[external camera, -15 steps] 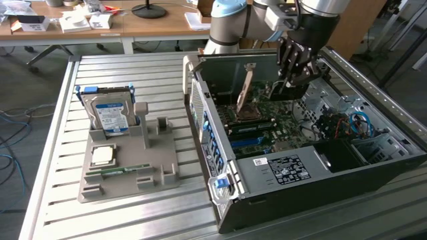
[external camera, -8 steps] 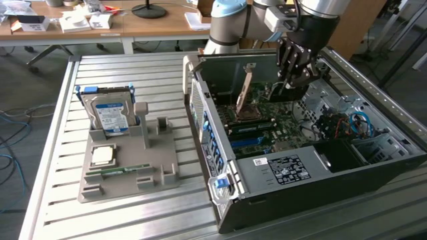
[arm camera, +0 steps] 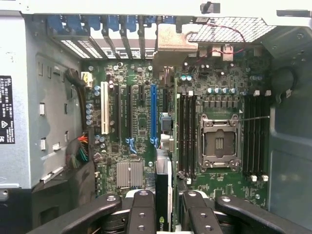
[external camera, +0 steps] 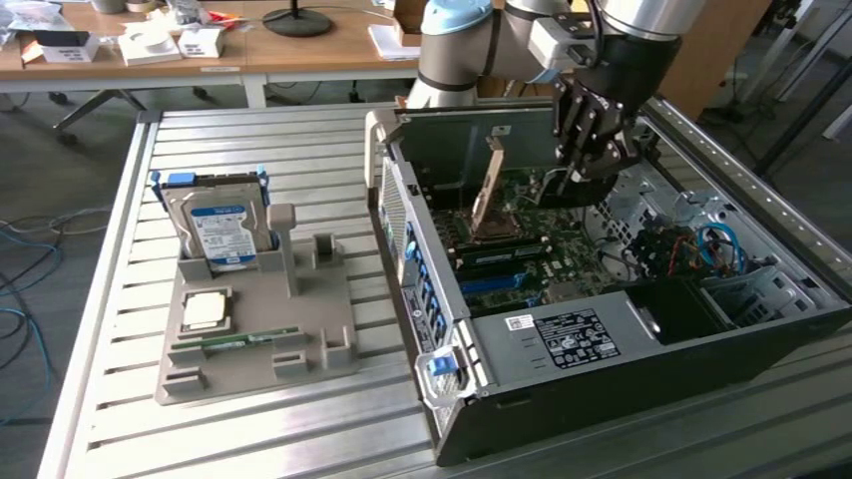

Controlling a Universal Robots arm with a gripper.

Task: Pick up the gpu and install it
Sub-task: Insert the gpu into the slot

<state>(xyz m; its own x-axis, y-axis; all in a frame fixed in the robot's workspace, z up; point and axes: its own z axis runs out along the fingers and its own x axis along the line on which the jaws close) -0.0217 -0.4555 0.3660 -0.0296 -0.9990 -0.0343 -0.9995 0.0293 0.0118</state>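
**Gpu clamped edge-on above the motherboard in the open case**

The gripper [external camera: 590, 165] reaches down into the open computer case [external camera: 639, 399], its jaws clamped on the gpu [arm camera: 163, 178]. In the wrist view the card shows edge-on as a thin black strip between the two fingers [arm camera: 141, 212]. It runs over the motherboard [arm camera: 141, 122] toward the rear wall of the case. There its metal bracket [arm camera: 174, 44] sits close to the row of blue slot latches [arm camera: 112, 24]. Whether the card's lower edge touches a slot cannot be told.

The wrist view shows what crowds the card. A long blue slot [arm camera: 153, 114] lies just beside it on one side, with a white slot [arm camera: 104, 114] farther off. On the other side the memory slots [arm camera: 186, 131] stand just beside it, and the processor socket [arm camera: 218, 141] lies beyond them. A finned heat sink [arm camera: 130, 173] is near one finger. A bundle of coloured wires [arm camera: 80, 151] hangs against the grey power supply [arm camera: 29, 97].

The exterior view gives the surroundings. The case lies on its side, open face up, on a slatted metal table [external camera: 266, 140]. The card's bracket stands upright inside the case, on the exterior view's left of the gripper. Blue and red cables [external camera: 712, 249] curl in the part of the case toward the exterior view's right. Well apart from the case, on the exterior view's left, a grey holder [external camera: 266, 364] carries an upright hard drive [external camera: 219, 228], a processor chip [external camera: 204, 310] and a green memory stick [external camera: 239, 339]. A wooden desk [external camera: 319, 50] stands behind the table.
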